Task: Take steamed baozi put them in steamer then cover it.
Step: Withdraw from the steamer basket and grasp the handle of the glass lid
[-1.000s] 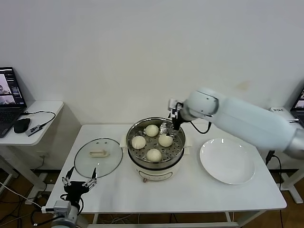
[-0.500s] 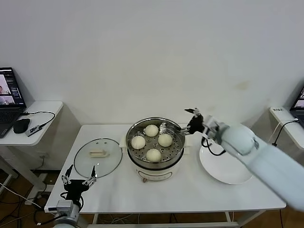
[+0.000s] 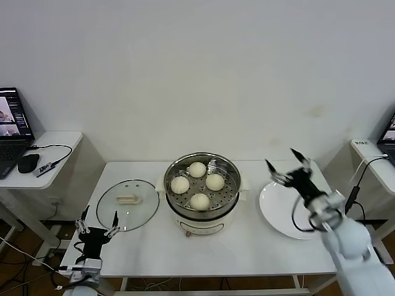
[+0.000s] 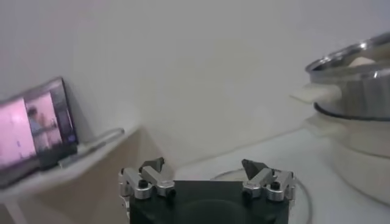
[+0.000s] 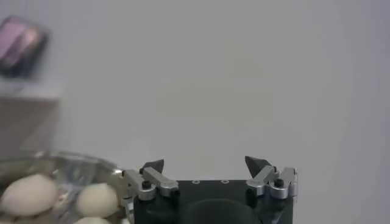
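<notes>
- The round shiny steel steamer [image 3: 202,192] with its white base stood at the centre of the white surface [image 3: 247,246], in the middle of the head view.
- 4 pale cream-white round steamed baozi [image 3: 199,201] lay on the perforated tray inside the steamer, 1 toward the back, 1 at the left, 1 at the right and 1 at the front, set close together.
- The round clear glass cover [image 3: 128,204] with a metal rim and cream rectangular handle lay flat on the surface just left of the steamer, not on the pot.
- A flat round white plate [image 3: 281,216] rested on the surface at centre right of the frame, apart from the steamer.
- The right end effector [image 3: 288,165] hung above the plate's far edge, its fingers spread apart and holding nothing; the right wrist view showed the same open fingers [image 5: 152,166] with baozi low in the frame's left corner.
- The left end effector [image 3: 97,219] sat at the lower left of the frame, by the surface's front corner and just in front of the cover, fingers apart and empty.
- A laptop [image 3: 11,129] and a black mouse [image 3: 28,163] occupied a side desk at the far left edge.
</notes>
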Robot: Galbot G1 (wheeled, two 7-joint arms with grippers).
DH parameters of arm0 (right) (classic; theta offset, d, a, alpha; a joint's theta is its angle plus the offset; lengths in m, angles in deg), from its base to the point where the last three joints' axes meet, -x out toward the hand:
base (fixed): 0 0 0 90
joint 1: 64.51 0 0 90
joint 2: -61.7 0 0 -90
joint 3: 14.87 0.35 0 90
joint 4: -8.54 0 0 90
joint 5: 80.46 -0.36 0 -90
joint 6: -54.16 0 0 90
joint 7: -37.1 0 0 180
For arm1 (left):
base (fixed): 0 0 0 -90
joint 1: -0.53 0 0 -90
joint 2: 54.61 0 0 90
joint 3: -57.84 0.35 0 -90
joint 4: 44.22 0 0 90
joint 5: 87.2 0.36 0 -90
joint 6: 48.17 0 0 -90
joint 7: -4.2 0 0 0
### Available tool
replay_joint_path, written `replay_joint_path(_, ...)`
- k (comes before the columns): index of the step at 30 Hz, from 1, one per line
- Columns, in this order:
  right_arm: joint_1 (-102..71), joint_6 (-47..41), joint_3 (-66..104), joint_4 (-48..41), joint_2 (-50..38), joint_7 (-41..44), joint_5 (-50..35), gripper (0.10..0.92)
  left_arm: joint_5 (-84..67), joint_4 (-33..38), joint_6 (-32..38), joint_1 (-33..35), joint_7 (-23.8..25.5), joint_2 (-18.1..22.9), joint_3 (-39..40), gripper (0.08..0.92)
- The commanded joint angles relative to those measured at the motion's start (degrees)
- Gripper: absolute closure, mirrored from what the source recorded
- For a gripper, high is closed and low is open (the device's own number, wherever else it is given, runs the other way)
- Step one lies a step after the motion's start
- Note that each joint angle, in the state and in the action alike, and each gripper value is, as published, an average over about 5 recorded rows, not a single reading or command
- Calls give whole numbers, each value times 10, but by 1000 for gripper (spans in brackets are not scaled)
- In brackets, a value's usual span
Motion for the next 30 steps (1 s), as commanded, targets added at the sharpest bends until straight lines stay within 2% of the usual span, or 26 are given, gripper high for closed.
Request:
replay_joint_path(1,-229,80,203,49,173,81,27,203,352,-103,40,-53,0,-53,3,177)
replay_joint_path(6,-265,99,205,58,199,79,46,203,438,-183,54,-123,10,-75,33,177)
replay_joint_path(11,-281,106,205,68,222,73,57,203,456,-249,58,-189,23,-81,63,177)
replay_joint_path(30,-290,107,206,79,262,68,64,203,465,-381,70,-312,38,-74,121,177)
